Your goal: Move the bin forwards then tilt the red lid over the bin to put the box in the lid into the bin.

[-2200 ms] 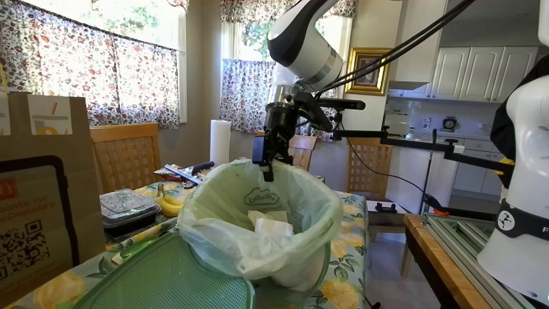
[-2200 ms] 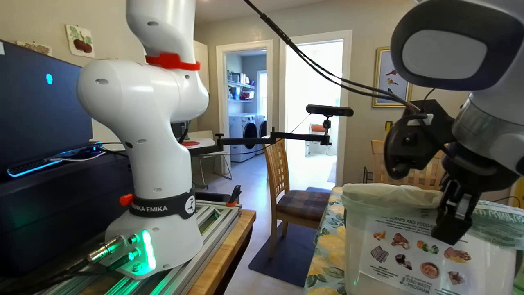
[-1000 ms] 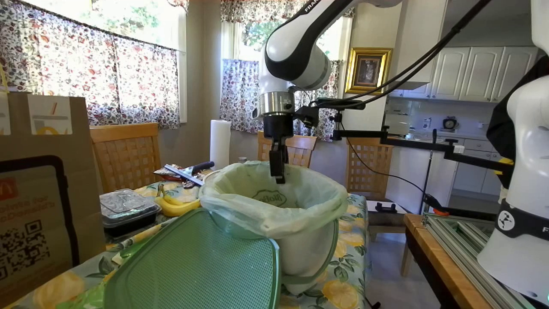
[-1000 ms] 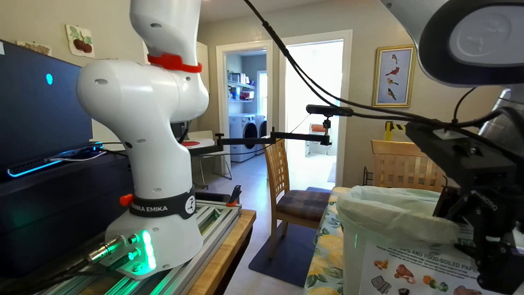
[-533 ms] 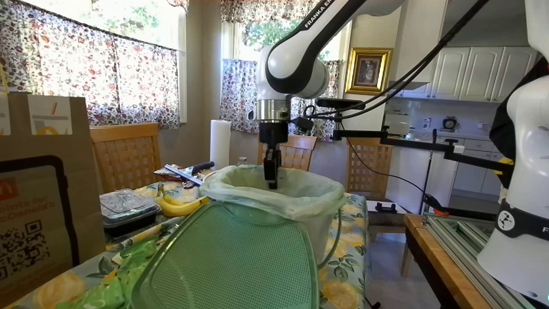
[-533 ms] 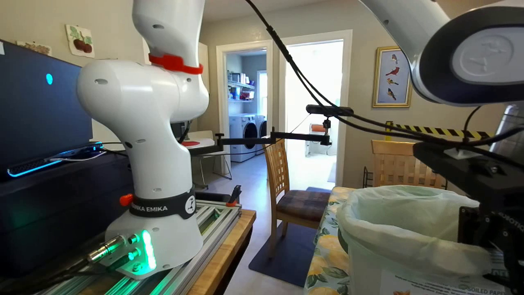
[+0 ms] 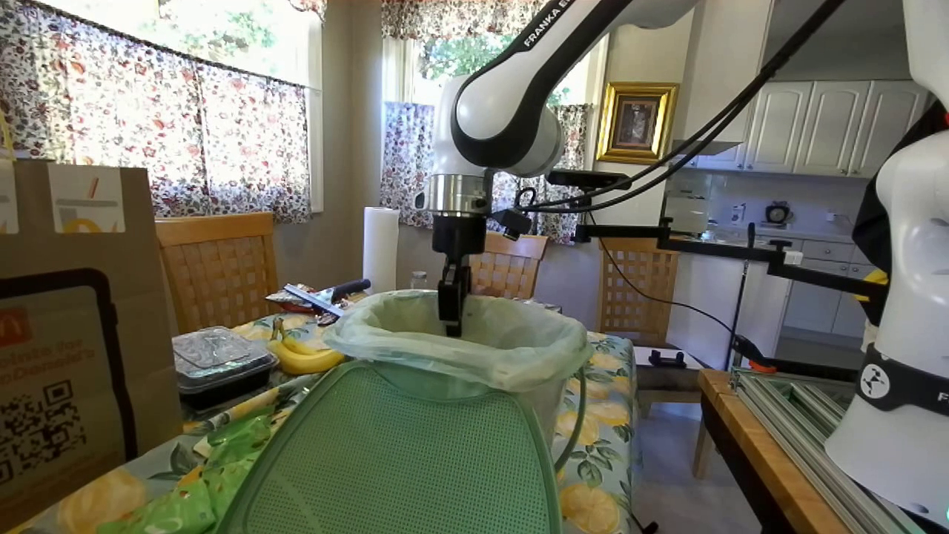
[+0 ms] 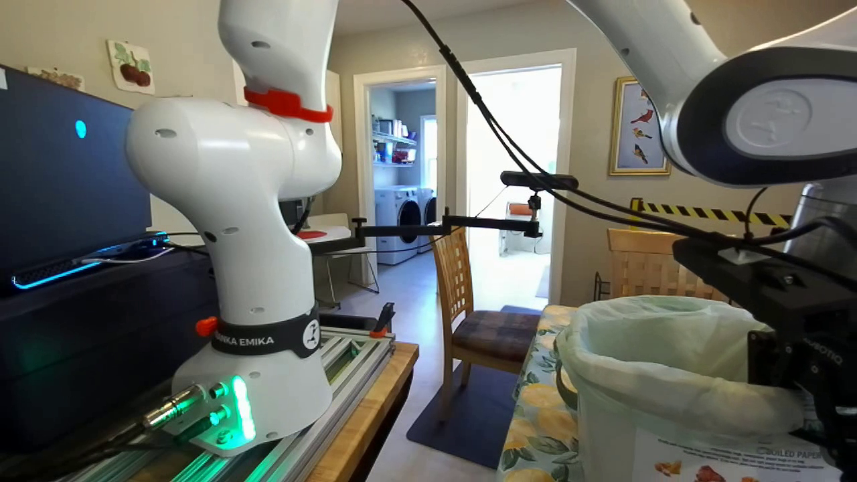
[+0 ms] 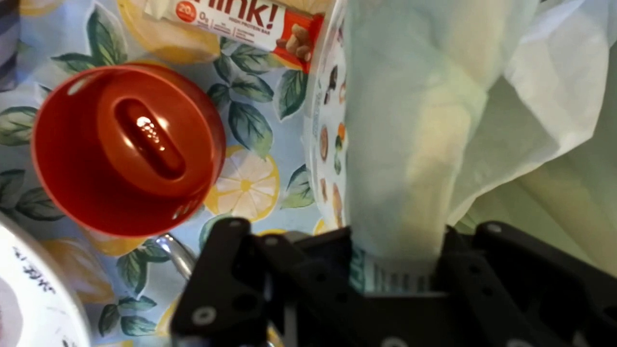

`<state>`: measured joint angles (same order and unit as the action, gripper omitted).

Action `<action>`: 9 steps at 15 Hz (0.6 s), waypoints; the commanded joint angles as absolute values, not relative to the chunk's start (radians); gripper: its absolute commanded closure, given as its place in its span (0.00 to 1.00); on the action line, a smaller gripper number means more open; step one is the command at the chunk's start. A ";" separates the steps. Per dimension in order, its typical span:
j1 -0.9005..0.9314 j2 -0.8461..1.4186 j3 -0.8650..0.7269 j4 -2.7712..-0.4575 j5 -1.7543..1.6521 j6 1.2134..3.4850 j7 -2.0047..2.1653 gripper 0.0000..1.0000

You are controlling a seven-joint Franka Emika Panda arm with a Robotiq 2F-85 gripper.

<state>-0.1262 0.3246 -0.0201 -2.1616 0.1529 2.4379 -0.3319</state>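
The gripper (image 9: 397, 253) is apparently pinching the bag-lined rim of the bin (image 8: 606, 428) between its jaws. Only the wrist view is showing the red lid (image 9: 130, 149), left of the jaws, outside the bin.

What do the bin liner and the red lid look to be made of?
Bin liner: probably thin plastic film, matte and translucent, from its soft creases and milky look.
Red lid: likely rigid plastic, glossy, given sharp white highlights; glazed ceramic is possible.
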 commanded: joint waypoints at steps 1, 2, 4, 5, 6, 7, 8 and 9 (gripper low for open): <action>-0.122 0.351 0.010 -2.160 0.171 2.452 -0.307 1.00; -0.120 0.355 0.014 -2.159 0.169 2.451 -0.300 1.00; -0.114 0.362 0.015 -2.155 0.158 2.449 -0.279 1.00; -0.114 0.362 0.016 -2.157 0.159 2.450 -0.275 0.75; -0.112 0.357 0.012 -2.159 0.158 2.447 -0.258 0.74; -0.111 0.346 0.010 -2.167 0.169 2.449 -0.230 0.67; -0.112 0.329 0.005 -2.179 0.181 2.451 -0.192 0.61; -0.114 0.306 0.001 -2.198 0.206 2.461 -0.141 0.52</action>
